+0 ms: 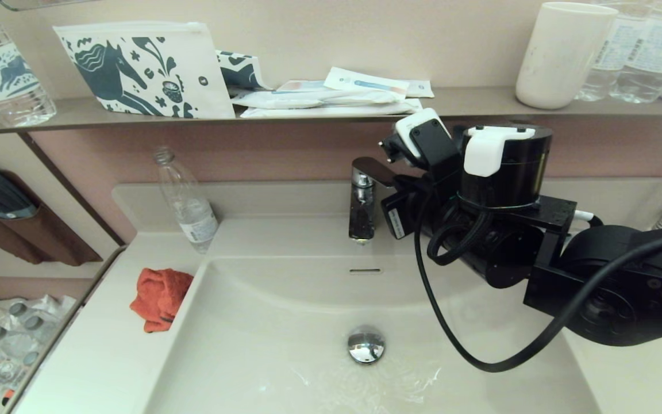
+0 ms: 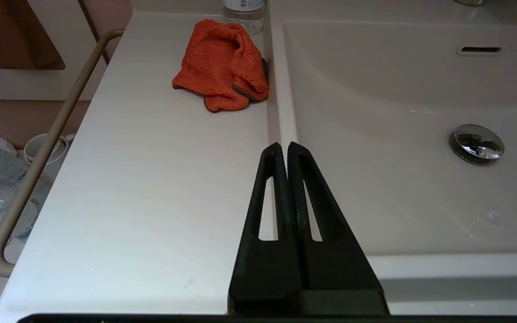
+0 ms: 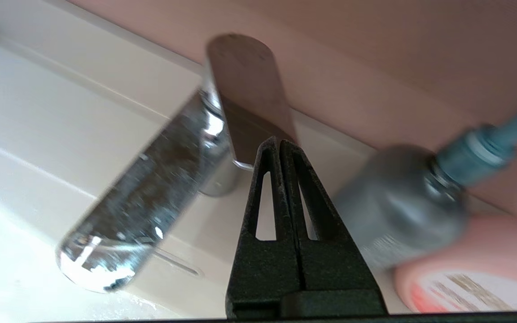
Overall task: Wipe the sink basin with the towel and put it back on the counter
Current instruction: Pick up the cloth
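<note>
The orange-red towel (image 1: 158,296) (image 2: 222,67) lies crumpled on the counter (image 1: 107,356) (image 2: 151,179), just left of the sink basin's rim. The sink basin (image 1: 285,322) (image 2: 397,112) has a chrome drain plug (image 1: 365,344) and water film near its front. My left gripper (image 2: 284,146) is shut and empty, hovering over the rim between counter and basin, nearer the front than the towel; the head view does not show it. My right gripper (image 3: 280,142) is shut, its tips at the end of the faucet lever (image 3: 249,89) (image 1: 372,168); my right arm (image 1: 503,230) reaches across the basin's back right.
The chrome faucet spout (image 1: 361,215) (image 3: 142,211) stands at the basin's back. A clear plastic bottle (image 1: 187,201) stands behind the towel. A dark grey pump bottle (image 3: 402,220) is close beside my right gripper. The wall shelf (image 1: 469,106) holds a pouch, packets, a cup and bottles. A rail (image 2: 47,148) runs along the counter's left edge.
</note>
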